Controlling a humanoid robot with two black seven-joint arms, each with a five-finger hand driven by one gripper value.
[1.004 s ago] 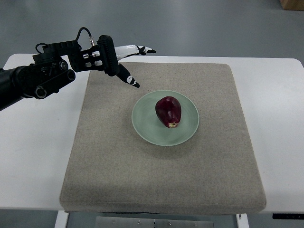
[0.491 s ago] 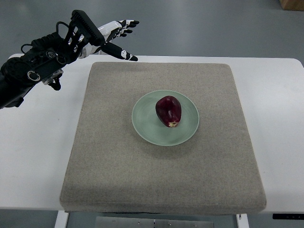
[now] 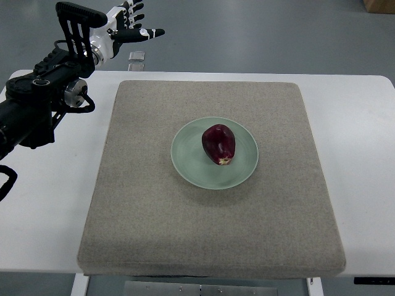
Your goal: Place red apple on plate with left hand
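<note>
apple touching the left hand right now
No, the red apple lies on the plate, while the left hand is open, far off.

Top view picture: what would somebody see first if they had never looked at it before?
Probably the dark red apple, lying on its side on the pale green plate in the middle of the grey mat. Next, the robot's black left arm at the top left, its left hand open and empty, lifted beyond the far edge of the white table, well away from the apple.
</note>
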